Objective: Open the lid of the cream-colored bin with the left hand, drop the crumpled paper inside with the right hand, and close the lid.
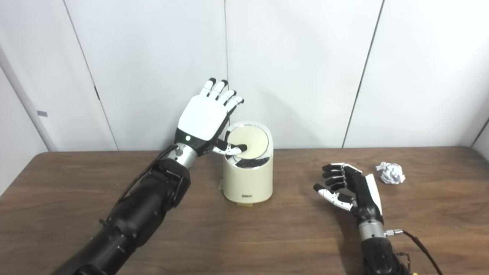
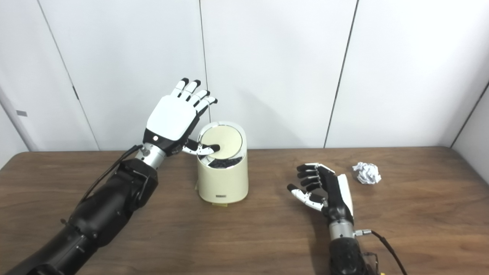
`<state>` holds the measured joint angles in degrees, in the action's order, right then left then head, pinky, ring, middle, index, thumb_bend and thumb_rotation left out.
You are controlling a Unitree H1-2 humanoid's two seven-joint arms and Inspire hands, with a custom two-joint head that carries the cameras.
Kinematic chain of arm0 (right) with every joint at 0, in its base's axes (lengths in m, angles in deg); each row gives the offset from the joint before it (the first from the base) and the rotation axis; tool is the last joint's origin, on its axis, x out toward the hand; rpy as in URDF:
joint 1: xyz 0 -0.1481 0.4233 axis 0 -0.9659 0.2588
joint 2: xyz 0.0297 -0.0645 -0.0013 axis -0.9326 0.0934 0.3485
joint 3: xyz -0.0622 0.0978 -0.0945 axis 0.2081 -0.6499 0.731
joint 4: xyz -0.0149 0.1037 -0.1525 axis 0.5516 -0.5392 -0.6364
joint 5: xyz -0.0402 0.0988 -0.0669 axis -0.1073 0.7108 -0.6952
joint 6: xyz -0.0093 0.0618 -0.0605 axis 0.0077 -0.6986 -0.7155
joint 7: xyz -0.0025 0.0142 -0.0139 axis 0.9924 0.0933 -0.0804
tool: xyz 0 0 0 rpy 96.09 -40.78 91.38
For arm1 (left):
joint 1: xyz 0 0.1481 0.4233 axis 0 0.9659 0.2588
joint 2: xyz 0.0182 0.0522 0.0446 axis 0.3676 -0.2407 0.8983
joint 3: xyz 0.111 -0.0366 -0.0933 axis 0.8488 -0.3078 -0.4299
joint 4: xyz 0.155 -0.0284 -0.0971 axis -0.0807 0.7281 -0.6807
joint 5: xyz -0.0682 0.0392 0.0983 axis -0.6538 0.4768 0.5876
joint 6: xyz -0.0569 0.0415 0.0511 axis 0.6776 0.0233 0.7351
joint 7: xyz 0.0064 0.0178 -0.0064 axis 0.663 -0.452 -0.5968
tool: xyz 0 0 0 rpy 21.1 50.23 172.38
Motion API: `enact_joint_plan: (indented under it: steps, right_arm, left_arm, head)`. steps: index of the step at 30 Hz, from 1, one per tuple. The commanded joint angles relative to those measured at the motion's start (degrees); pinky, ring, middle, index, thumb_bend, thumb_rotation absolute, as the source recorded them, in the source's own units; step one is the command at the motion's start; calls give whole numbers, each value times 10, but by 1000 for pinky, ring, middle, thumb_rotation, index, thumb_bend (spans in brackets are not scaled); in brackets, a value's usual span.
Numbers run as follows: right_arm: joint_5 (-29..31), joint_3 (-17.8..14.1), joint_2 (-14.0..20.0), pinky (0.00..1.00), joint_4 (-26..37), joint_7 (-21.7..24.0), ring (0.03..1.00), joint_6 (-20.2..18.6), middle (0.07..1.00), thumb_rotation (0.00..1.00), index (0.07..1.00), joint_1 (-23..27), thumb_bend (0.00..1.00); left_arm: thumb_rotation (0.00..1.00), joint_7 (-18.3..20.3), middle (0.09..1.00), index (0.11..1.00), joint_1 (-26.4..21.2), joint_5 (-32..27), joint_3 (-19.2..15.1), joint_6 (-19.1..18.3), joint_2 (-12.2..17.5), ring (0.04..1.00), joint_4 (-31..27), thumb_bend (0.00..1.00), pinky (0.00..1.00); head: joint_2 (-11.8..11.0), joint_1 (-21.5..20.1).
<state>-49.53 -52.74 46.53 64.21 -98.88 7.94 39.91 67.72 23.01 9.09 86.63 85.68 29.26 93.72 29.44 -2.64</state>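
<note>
Left hand is released, fingers spread upward, thumb pressing the lid, which is closed; cream-colored bin stands mid-bench; right hand rests empty, loosely curled; crumpled paper lies just beyond it, ungrasped.

Wooden table; bin; crumpled paper.

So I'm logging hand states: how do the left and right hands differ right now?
The left hand is raised at the bin, fingers spread upward, thumb pressing the closed lid; the right hand sits low over the table, touching nothing. The left shows its white back; the right shows its dark palm, fingers curled. Both hold nothing; the paper lies beyond the right hand.
</note>
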Motion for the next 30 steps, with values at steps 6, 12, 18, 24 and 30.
enact_joint_plan:
  steps: [6, 12, 18, 24, 30]
  right_arm:
    - [0, 1, -1, 461, 5, -4, 535, 7, 584, 60, 591, 23, 387]
    - [-10, 3, -5, 469, 11, -7, 545, -13, 595, 79, 601, 24, 398]
    - [-4, 3, -5, 453, 5, -5, 530, -4, 580, 59, 593, 27, 392]
    - [-5, 5, -2, 464, 5, -2, 539, -10, 590, 74, 600, 27, 388]
    - [-4, 4, -3, 455, 1, -3, 531, -6, 582, 63, 595, 28, 384]
  left_arm:
    - [366, 24, 904, 877, -62, 42, -4, -6, 2, 978, -25, 1000, 1000]
    - [354, 21, 895, 865, -79, 77, 6, -8, -4, 959, -7, 1000, 1000]
    - [316, -10, 862, 840, -77, 57, -15, -6, -18, 915, 8, 1000, 989]
    - [909, 9, 824, 799, -74, 17, -64, -29, -35, 871, -15, 615, 873]
    - [999, 84, 847, 825, -84, -4, -97, -72, -44, 888, -56, 621, 921]
  head:
    - [-2, -2]
    - [-3, -3]
    - [-4, -4]
    - [-6, -1]
    - [-8, -1]
